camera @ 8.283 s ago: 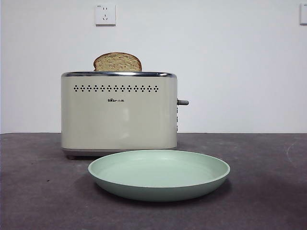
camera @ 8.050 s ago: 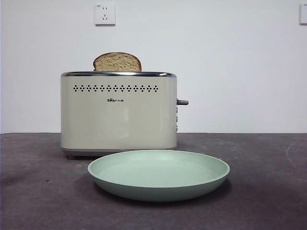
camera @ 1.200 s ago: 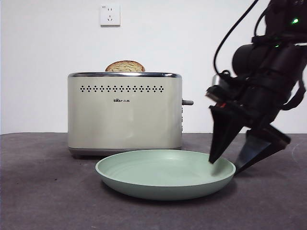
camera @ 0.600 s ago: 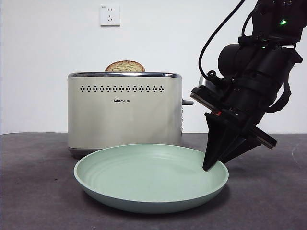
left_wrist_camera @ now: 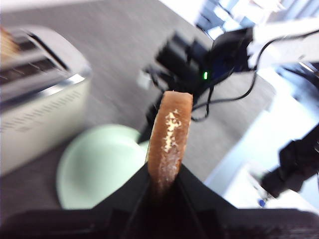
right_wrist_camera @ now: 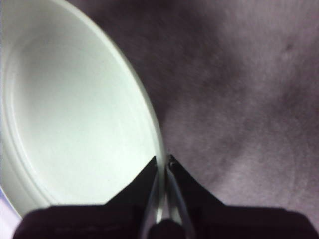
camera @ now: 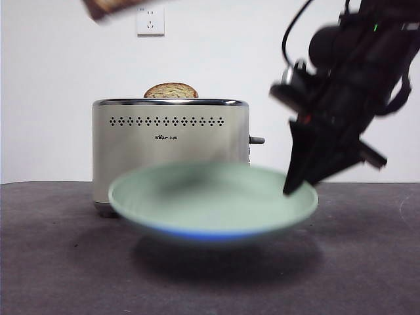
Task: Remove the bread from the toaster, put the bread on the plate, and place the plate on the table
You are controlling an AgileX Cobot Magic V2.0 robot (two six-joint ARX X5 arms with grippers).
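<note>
Jaws of the right gripper (right_wrist_camera: 162,164) pinch the plate (camera: 210,203) rim, plate lifted off the desk (camera: 59,262) before the toaster (camera: 170,151); the left gripper (left_wrist_camera: 163,177) clamps the bread (left_wrist_camera: 169,134) high above the toaster.

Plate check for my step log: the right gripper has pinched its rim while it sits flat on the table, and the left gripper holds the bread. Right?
Not quite. The plate is lifted off the table, its shadow below it, as the front view shows. The right gripper does pinch its rim, and the left gripper holds the bread.

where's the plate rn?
Off the table: the plate hangs in front of the toaster in the front view, the right gripper clamped on its rim.
</note>
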